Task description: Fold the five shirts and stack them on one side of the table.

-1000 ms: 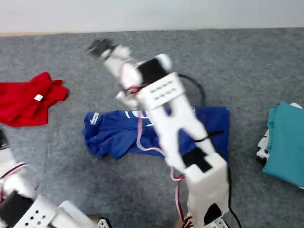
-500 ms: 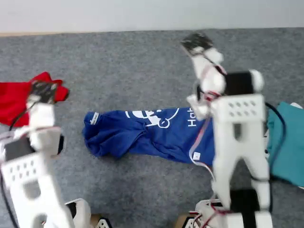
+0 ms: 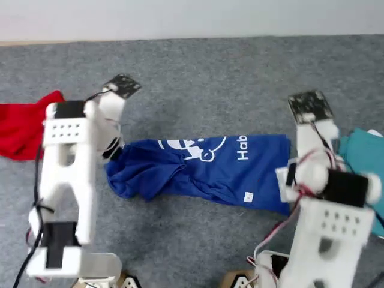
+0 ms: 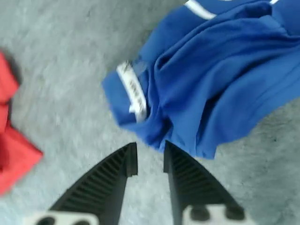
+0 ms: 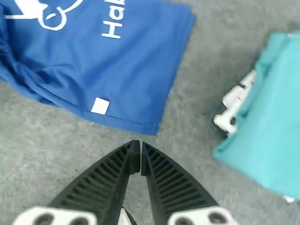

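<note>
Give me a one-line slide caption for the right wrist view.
Right pincer, shut, poised over the grey table just off a corner of the blue shirt, teal shirt nearby.

White lettering (image 3: pixel 242 147) on the blue shirt (image 3: pixel 228 174) breaks off at its edge; the small tags (image 3: pixel 248 197) cannot be read.

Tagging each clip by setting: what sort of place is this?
Probably a robot test bench: grey felt-covered table, left arm and right arm, blue shirt, red shirt, teal shirt.

Looks like a robotics lab bench: grey felt-topped table (image 3: pixel 252 78), plain pale wall (image 3: pixel 192 18).
</note>
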Controlling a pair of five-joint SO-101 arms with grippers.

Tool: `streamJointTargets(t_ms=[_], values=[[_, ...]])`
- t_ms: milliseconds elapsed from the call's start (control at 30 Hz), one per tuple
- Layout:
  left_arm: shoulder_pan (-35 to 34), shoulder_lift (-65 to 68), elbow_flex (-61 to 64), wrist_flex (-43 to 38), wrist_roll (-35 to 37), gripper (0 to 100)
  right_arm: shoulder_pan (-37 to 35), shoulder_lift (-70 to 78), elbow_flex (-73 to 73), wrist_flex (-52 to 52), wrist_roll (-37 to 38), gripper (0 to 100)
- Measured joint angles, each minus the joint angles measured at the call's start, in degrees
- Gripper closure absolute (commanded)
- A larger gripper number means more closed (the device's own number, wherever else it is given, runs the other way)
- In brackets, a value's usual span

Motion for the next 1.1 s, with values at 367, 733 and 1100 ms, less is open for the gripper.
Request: streamJointTargets(t_ms=[367, 733, 1100], values=[[6.59, 21.63, -16.18, -0.09, -1.14, 89, 7.47, -16.09, 6.86, 0.0, 4.4, 99.0], [9.05, 32.62, -23.21, 1.14, -1.14, 92, 11.87, -17.41, 7.12, 0.0, 8.09, 99.0], [10.2, 35.6, -19.69, 9.58, -3.69, 98, 11.87, -17.41, 7.12, 0.0, 8.09, 99.0]])
